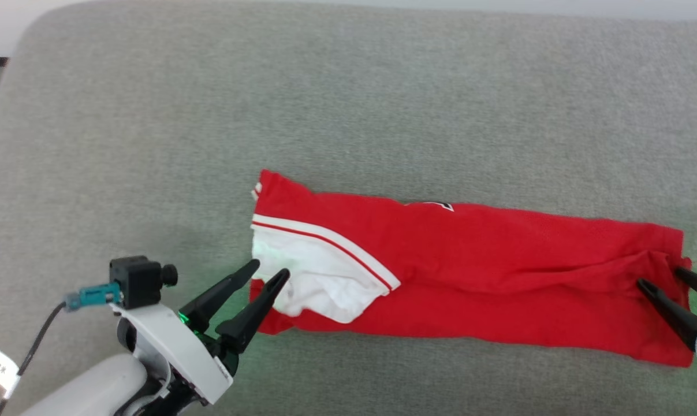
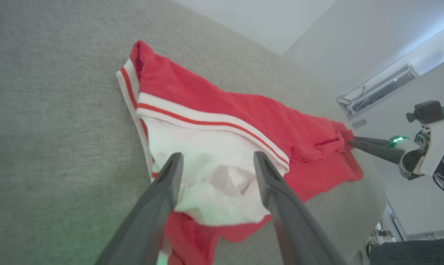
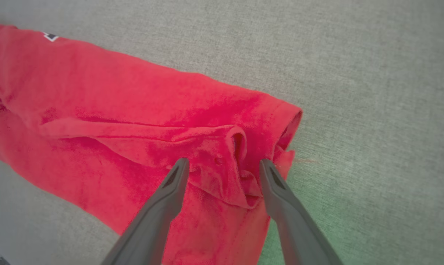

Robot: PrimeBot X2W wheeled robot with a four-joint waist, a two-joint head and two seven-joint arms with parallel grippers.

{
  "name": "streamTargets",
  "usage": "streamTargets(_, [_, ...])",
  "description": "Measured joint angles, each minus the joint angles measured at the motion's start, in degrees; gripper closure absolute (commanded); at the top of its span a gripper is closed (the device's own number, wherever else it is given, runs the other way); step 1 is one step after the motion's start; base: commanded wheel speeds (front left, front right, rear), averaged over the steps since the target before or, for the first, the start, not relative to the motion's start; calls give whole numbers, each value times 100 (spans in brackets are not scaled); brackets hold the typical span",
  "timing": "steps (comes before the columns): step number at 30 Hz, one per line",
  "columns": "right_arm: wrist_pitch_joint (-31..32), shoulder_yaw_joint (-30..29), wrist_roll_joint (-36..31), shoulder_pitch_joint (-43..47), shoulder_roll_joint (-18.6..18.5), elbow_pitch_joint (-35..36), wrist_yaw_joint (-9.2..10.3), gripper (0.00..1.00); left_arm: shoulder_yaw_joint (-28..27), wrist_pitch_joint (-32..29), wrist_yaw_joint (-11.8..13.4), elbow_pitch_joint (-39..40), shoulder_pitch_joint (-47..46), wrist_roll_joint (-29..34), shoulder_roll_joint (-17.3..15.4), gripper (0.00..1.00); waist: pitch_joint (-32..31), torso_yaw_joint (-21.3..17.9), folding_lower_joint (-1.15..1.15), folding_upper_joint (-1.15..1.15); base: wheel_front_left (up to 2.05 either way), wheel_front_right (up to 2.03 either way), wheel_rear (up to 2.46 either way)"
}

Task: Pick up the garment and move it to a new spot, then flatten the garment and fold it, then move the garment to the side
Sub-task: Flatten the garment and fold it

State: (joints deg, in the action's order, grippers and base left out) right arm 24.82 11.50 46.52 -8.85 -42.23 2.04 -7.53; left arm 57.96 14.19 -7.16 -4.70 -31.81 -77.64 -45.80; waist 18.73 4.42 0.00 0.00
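Garment: long red band (one end white)

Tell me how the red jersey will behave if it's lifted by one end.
The garment likely goes floppy: it lies as a soft folded strip, creases bunched at one end. Probably light, since the thin fabric lies flat on the grey surface. The white sleeve, loosely draped on top, would probably slide off and unfold.

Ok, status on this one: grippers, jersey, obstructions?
Left gripper open over the white sleeve. Right gripper open at the bunched red end. Jersey T-shirt folded lengthwise, flat on the grey surface. Nothing in the way.
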Motion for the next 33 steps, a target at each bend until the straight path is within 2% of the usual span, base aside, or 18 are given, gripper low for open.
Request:
streamTargets(4, [110,-390,204,322,101,-73,0,0,-457,71,69,-177,378,164,261,0,-112,174,0,0,0,0,0])
streamTargets(11, [635,-1036,333,794,201,-231,0,0,-2008,94,91,-647,1202,1093,1092,0,-197,474,0,0,0,0,0])
streamTargets(16, [1116,-1494,425,938,372,-205,0,0,-3096,96,52,-809,1594,2251,1641,0,-194,595,0,0,0,0,0])
streamTargets(22, [1667,-1864,263,724,728,-292,0,0,-4244,96,26,-659,1833,4113,2285,0,-160,667,0,0,0,0,0])
streamTargets(25, [1861,-1973,64,557,911,-365,0,0,-4579,96,27,-516,1925,4971,2593,0,-150,710,0,0,0,0,0])
streamTargets(30, [2252,-2073,-355,341,1246,-382,2,0,-4967,96,4,-454,2044,5609,3026,0,-124,745,0,0,0,0,0])
streamTargets(31, [2302,-2085,-438,330,1293,-376,2,53,-4994,96,2,-459,2051,5696,3065,0,-118,747,0,0,0,0,0])
streamTargets(32, [2353,-2085,-466,316,1339,-358,4,83,-5016,96,0,-474,2056,5760,3104,0,-112,746,0,0,0,0,0])
streamTargets(33, [2412,-2081,-481,287,1372,-341,7,100,-5043,96,-3,-480,2065,5789,3148,0,-106,745,0,0,0,0,0])
